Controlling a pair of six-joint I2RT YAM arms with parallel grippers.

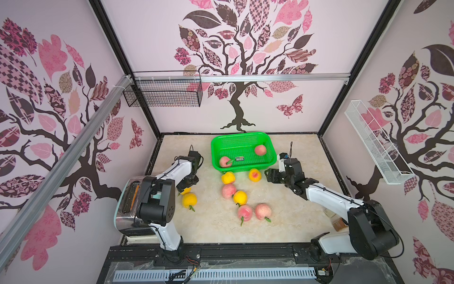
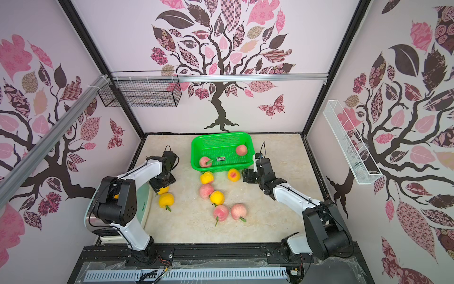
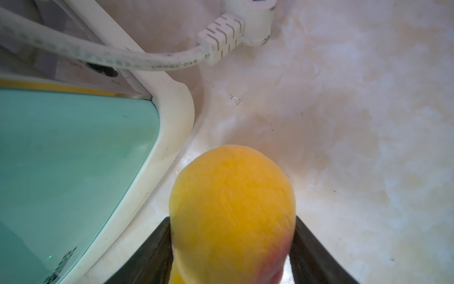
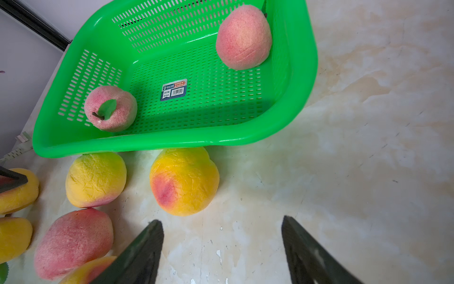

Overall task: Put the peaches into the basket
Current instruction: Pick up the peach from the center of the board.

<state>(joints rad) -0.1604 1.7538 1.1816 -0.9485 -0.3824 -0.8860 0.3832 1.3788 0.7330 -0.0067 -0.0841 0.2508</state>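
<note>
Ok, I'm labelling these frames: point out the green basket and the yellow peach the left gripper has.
green basket (image 1: 239,135): a top view, far rim.
gripped yellow peach (image 3: 232,211): left wrist view, middle of its skin.

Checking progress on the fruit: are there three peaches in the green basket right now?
No, the basket holds only two: one peach at one end, another peach at the other.

The basket (image 1: 245,168) is bright green, pierced with slots, with a blue label (image 4: 174,89) on its floor. Pink-blushed peaches (image 1: 260,149) carry green leaves (image 4: 108,108); the yellow-orange peach (image 3: 232,209) shows a red blush. The tabletop (image 1: 282,221) is cream marble; the walls (image 1: 152,37) are pale pink with dark tree prints
</note>
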